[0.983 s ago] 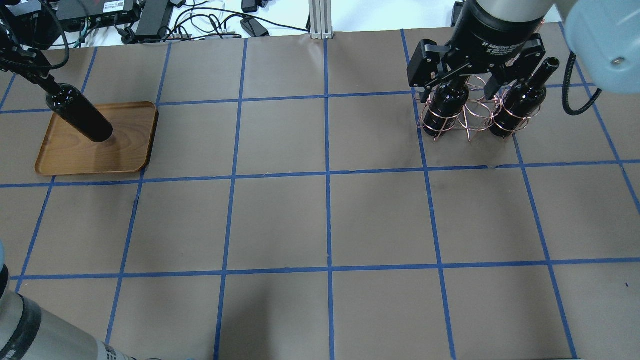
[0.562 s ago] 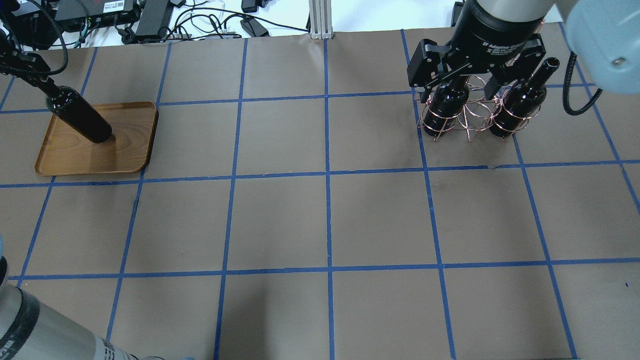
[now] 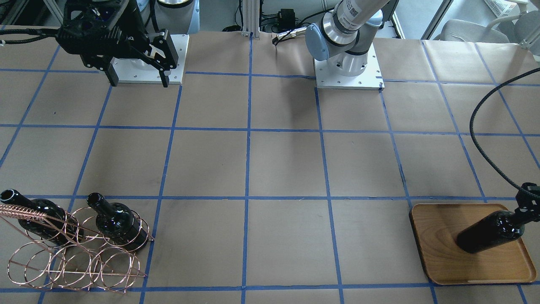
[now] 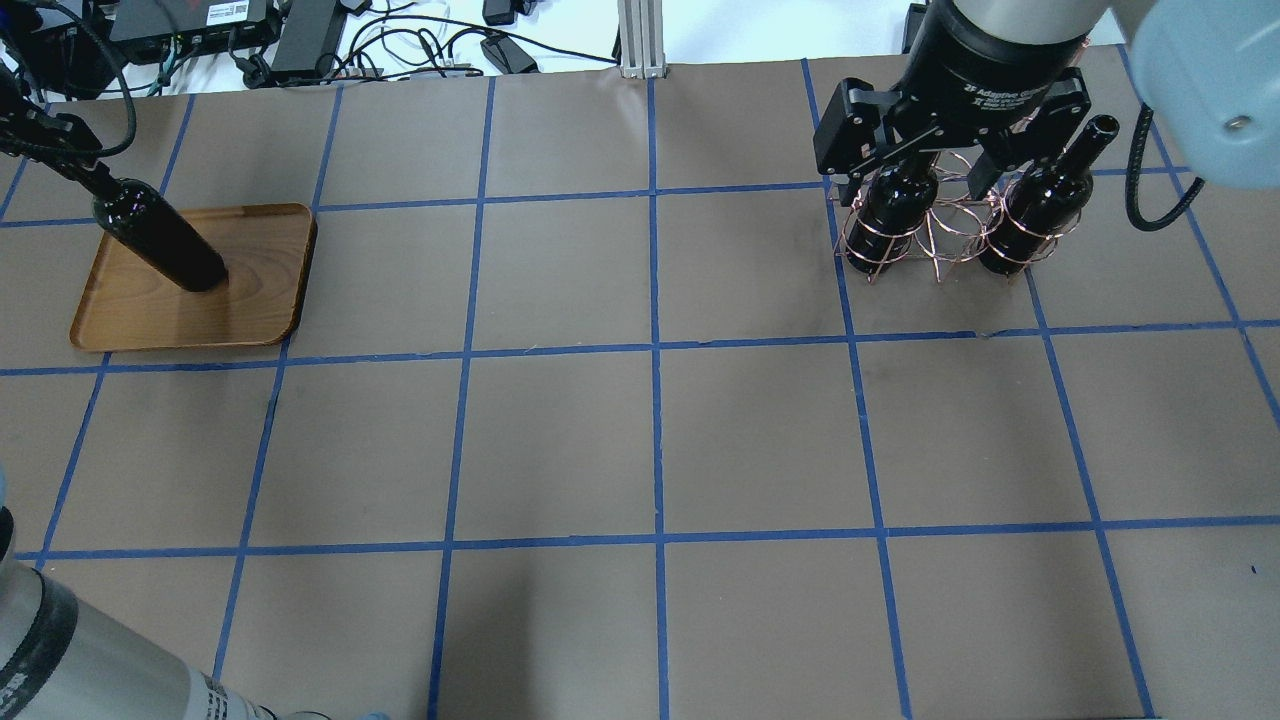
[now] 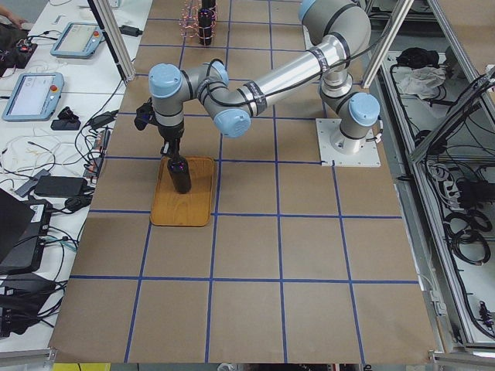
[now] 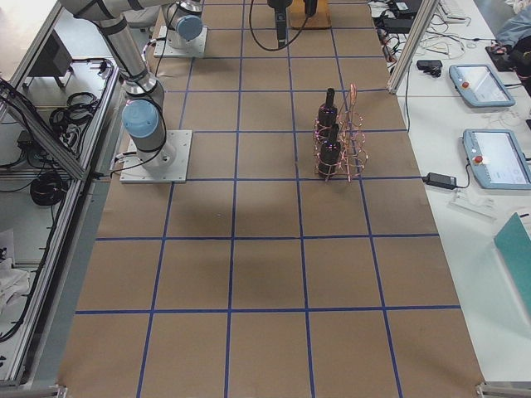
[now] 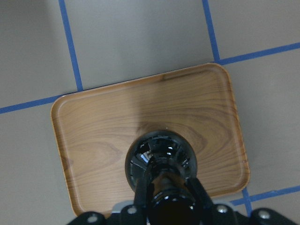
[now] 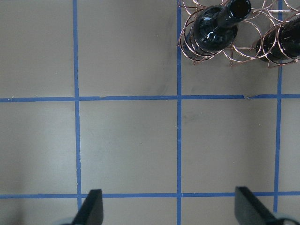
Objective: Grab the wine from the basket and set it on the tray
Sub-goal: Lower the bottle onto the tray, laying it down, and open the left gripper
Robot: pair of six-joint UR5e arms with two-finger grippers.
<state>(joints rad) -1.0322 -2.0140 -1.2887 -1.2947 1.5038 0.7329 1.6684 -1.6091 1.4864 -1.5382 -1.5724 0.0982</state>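
We take the tray [image 4: 255, 250] as our mark: it lies flat on the table [image 4: 650, 450], which is covered in brown paper with a grid of blue tape. The wine [image 4: 165, 245] stands upright over the middle of the tray, base down and neck up. Its base is at the wood, but we cannot tell whether it rests there or hangs just above.

The left gripper [image 7: 168, 190] reaches straight down over the tray. Its two fingers [image 7: 140, 199] are closed on the neck of the wine, one on each side, and in the left wrist view we see the bottle's shoulders below them with tray all around.

The basket [image 3: 76, 261] stands on the table well apart from the tray, at the opposite end of the table. Two more bottles stand upright in its wire loops. One bottle [image 3: 118, 223] is on the side nearer the tray, and the other bottle [image 3: 38, 215] is on the side farther from it, beside the coiled handle.

The right gripper [image 8: 168, 211] hangs high above the table, about as far from the tray as the basket is. Its fingers are spread wide and hold nothing, and in the right wrist view only paper and tape lie between them.
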